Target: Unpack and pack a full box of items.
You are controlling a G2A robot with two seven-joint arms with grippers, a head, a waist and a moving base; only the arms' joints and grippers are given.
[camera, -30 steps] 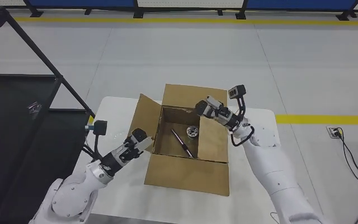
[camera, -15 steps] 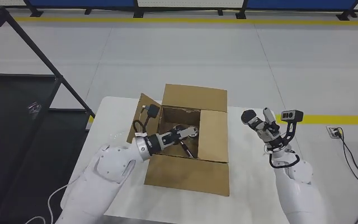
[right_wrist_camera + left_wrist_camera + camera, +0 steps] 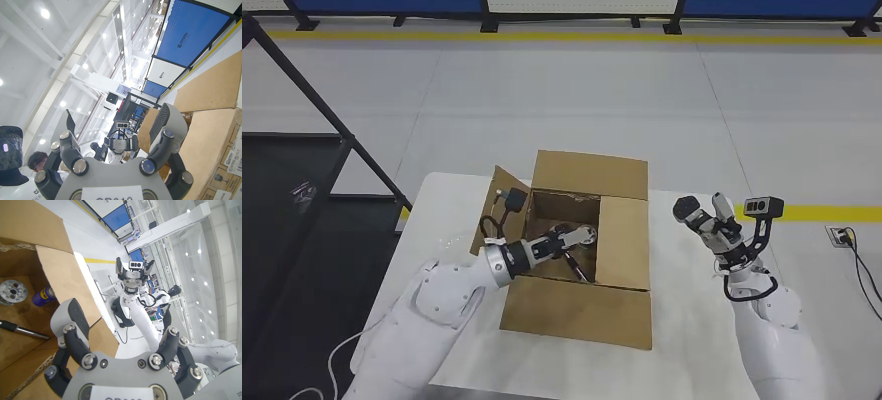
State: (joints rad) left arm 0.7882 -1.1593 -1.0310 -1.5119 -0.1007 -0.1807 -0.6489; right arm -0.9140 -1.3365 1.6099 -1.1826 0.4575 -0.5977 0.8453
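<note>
Both moved since earlier, left pincer (image 3: pixel 575 238) open over box (image 3: pixel 577 312), right pincer (image 3: pixel 704 211) open.

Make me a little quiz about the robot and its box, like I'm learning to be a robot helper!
1. True or false: the right gripper is inside the cardboard box.
2. Which of these lies in the box? A) a blue can B) a banana C) a teddy bear
3. Fill in the gap: the left gripper, over the box's opening, is open and holds ____.

Key: 1 false, it is up in the air beside the box; 2 A; 3 nothing.
</note>
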